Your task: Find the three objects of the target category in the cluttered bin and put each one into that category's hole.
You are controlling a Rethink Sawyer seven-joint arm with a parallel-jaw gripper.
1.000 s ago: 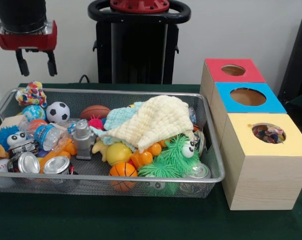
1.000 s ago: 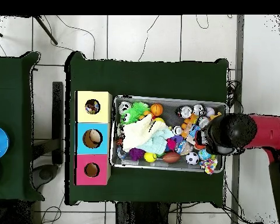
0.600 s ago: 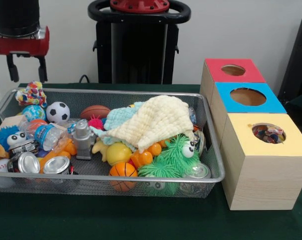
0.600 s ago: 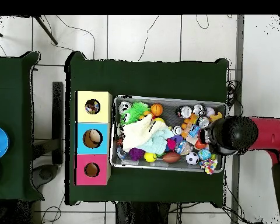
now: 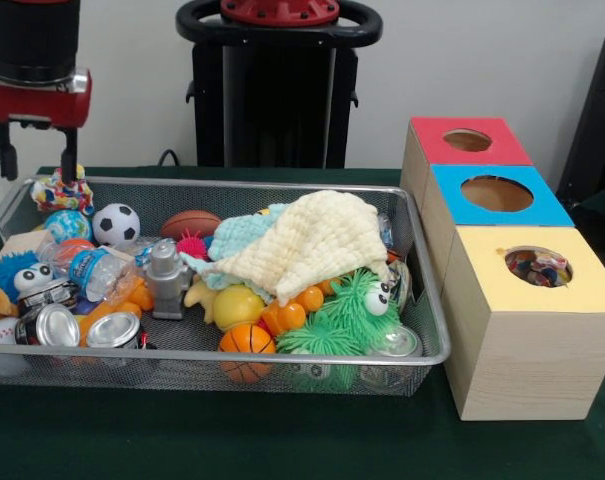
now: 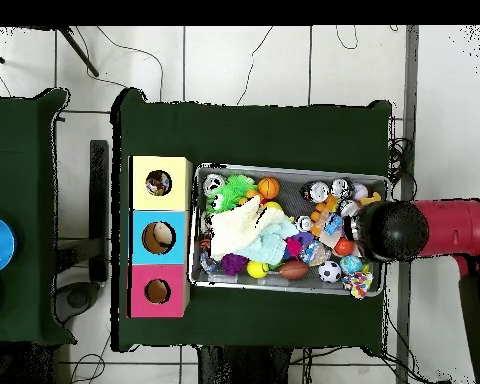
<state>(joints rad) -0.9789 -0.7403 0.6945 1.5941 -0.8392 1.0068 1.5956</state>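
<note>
Gripper (image 5: 35,158) empty, fingers apart above the mesh bin's (image 5: 282,186) far-left corner; yellow box (image 5: 527,320) already holds small items, red and blue holes look empty.

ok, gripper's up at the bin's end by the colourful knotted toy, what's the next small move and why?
Probably a short descent. The red and black gripper hangs open over the wire mesh bin's end, its fingers about level with the multicoloured knotted toy and holding nothing. The yellow-topped wooden box already shows items through its hole, so more picking seems due.
</note>
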